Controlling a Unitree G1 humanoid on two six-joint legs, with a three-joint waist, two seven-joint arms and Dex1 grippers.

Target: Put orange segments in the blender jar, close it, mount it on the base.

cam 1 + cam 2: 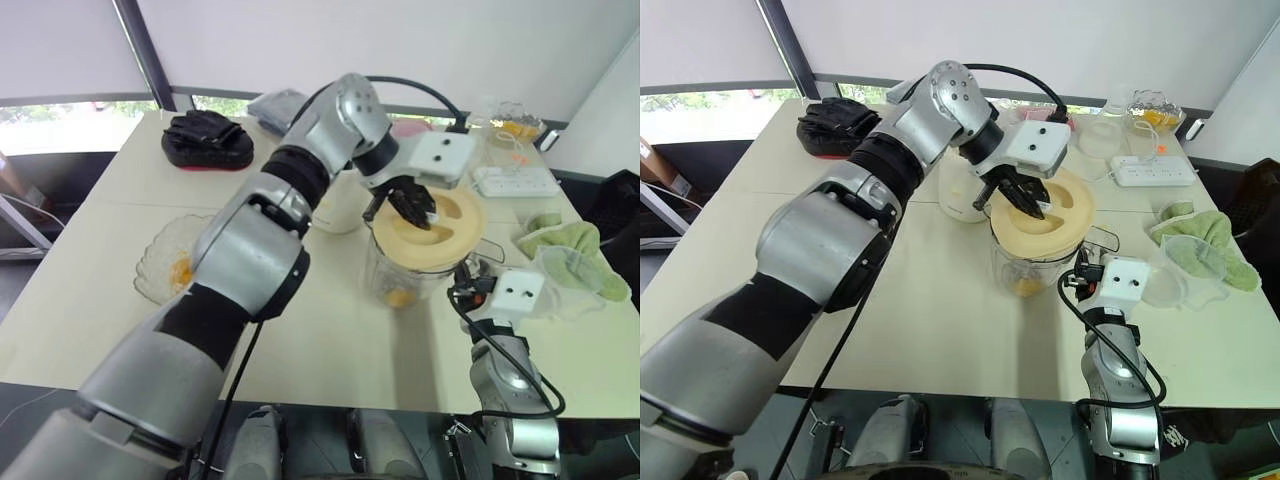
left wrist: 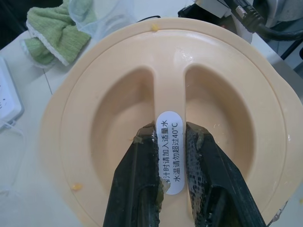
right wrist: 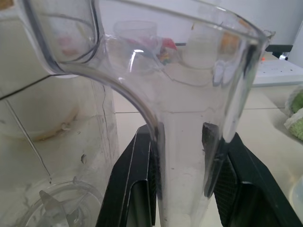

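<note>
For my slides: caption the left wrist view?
Left gripper pinching the center ridge of the pale-yellow lid on the blender jar.

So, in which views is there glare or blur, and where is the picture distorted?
Left eye view: overexposed windows behind the table, whose edges bow outward from the wide lens. Left wrist view: even light, the lid and its label sharp, the left gripper fingers soft at the very bottom. Right wrist view: highlights on the blender jar handle, and everything behind the plastic looks warped.
</note>
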